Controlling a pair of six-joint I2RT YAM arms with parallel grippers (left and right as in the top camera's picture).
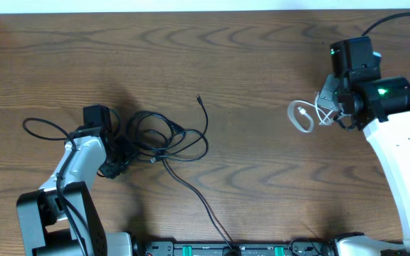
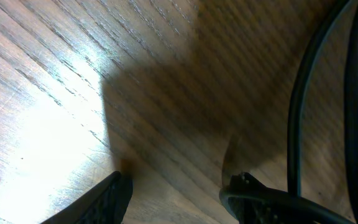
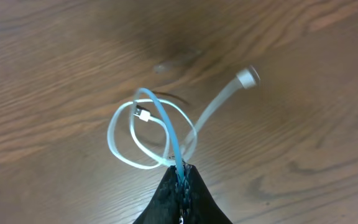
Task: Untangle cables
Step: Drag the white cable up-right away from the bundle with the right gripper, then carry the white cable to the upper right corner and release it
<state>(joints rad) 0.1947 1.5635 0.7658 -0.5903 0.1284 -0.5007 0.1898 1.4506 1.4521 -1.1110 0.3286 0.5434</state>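
- Right wrist: my right tool (image 3: 180,171), pressed together, pinches the short white looped cable (image 3: 221,99).
- My left tool (image 2: 179,183) stands spread, thin black cables (image 2: 297,106) at its 3 o'clock.

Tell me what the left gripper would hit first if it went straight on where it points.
Probably the bare wooden table: the left gripper points down at it, fingers apart, nothing between them. The black cable lies off to one side; depth is unclear.
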